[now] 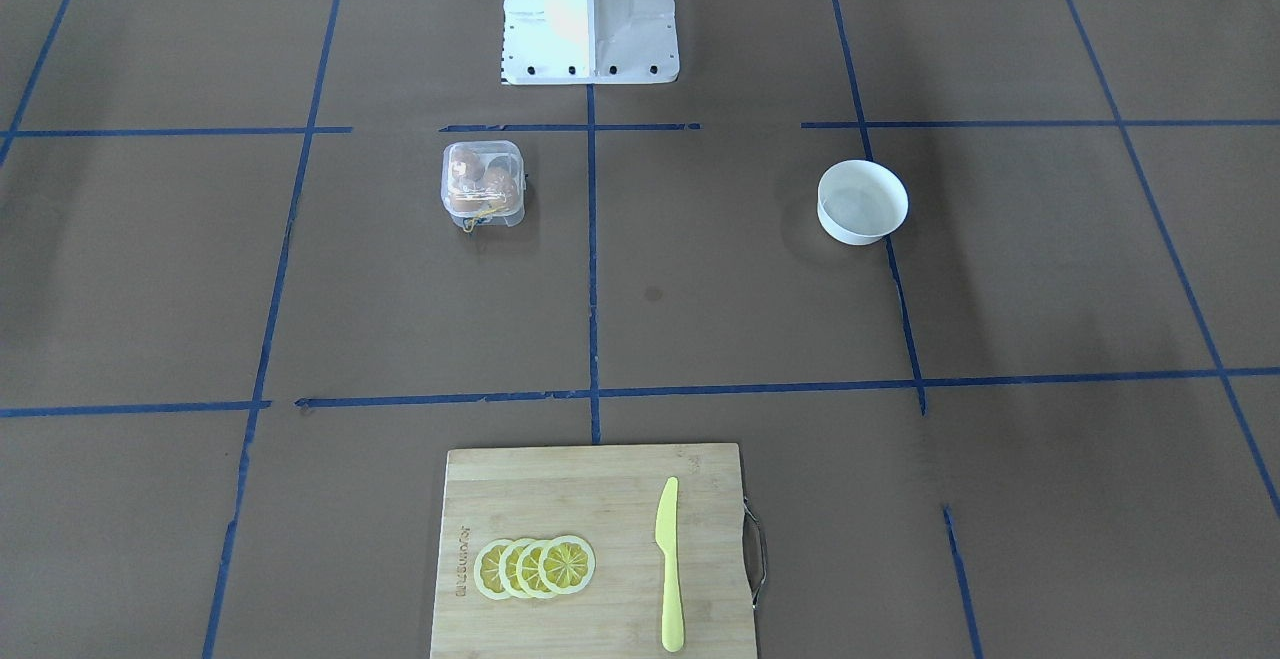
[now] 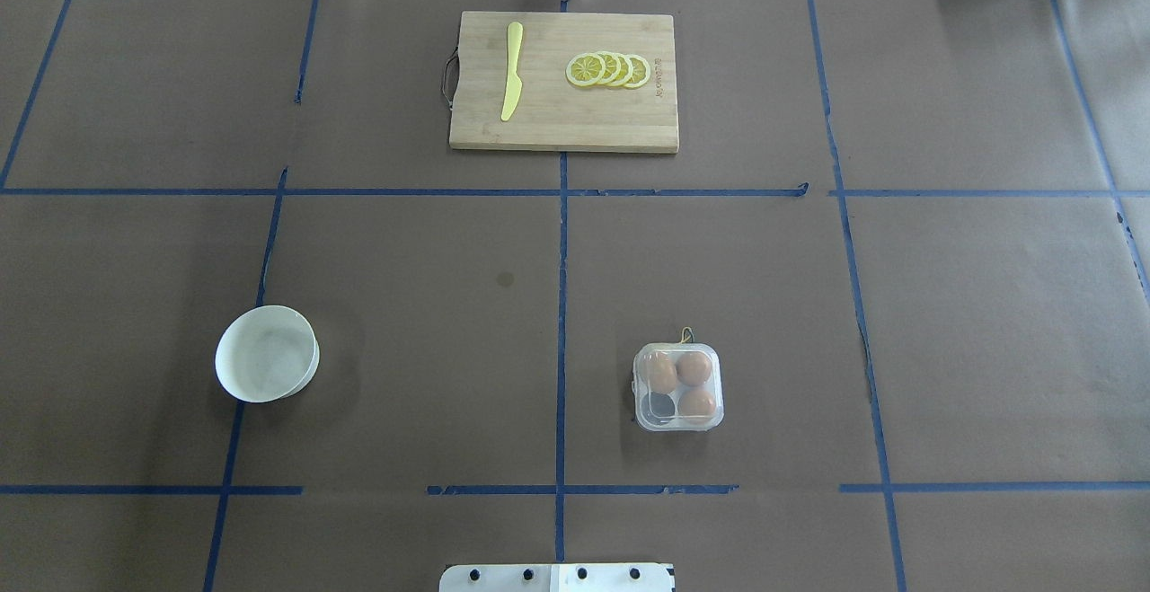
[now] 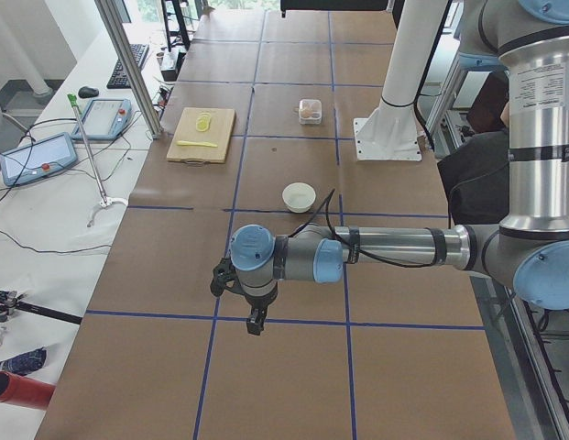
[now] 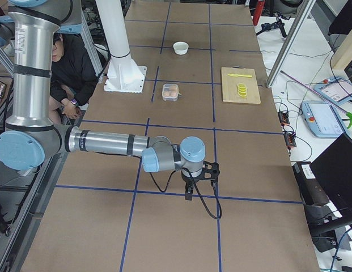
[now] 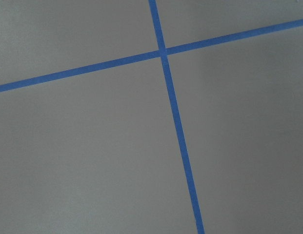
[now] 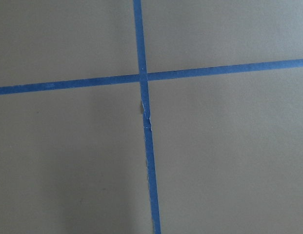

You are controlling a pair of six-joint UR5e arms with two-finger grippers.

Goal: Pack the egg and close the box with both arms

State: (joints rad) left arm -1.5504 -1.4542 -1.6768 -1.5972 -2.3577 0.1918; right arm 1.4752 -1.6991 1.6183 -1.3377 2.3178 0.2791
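Note:
The clear egg box [image 2: 678,387] stands on the table to the right of the centre line, a bit of yellow string [image 2: 686,335] at its far side. Three brown eggs [image 2: 694,367] sit in its cups; one cup looks empty. It also shows in the front view [image 1: 484,185], where the lid seems down. My left gripper [image 3: 252,316] shows only in the left side view, well above bare table, far from the box. My right gripper [image 4: 190,191] shows in the right side view and at the top edge of the left one, likewise far away. The right one is open; I cannot tell whether the left one is open or shut.
A round white bowl [image 2: 267,365] stands empty at the left. A wooden cutting board [image 2: 564,125] at the far edge holds a yellow knife [image 2: 512,70] and lemon slices [image 2: 608,70]. The white pedestal base [image 1: 590,14] is at the near edge. Both wrist views show only brown paper and blue tape.

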